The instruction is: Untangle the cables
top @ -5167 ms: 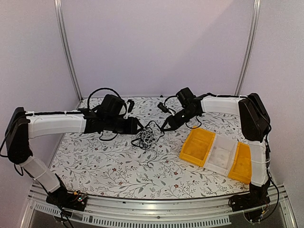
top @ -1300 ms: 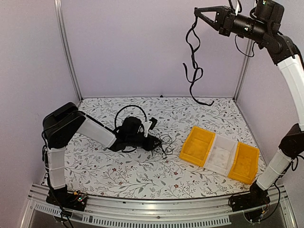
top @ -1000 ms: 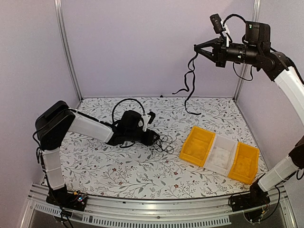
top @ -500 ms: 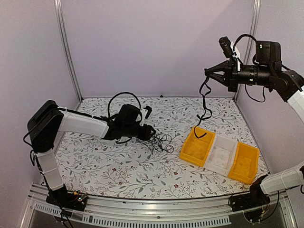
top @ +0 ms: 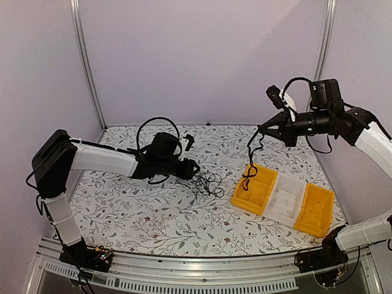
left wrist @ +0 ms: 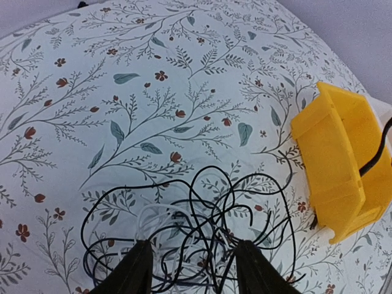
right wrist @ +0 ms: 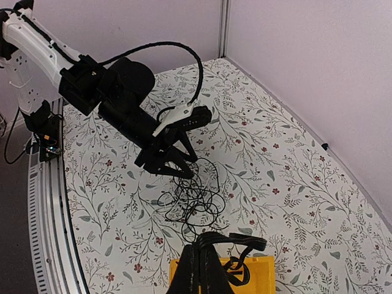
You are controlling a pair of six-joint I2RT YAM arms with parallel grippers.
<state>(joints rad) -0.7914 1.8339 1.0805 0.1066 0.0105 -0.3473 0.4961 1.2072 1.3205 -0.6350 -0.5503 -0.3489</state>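
You have two matching arms: the left arm (top: 92,158) and the right arm (top: 375,139) wear smooth white shells over their long links. Chunky matte-black housings sit at the joints and the bases. A thick black wrist cable (top: 160,122) arches in a loop over the left wrist, where a white bracket (right wrist: 174,116) carries the camera. A thinner black lead (top: 294,81) curls above the right wrist. The left hand (left wrist: 193,272) and the right hand (right wrist: 199,269) are both black, each with two tapering fingers.
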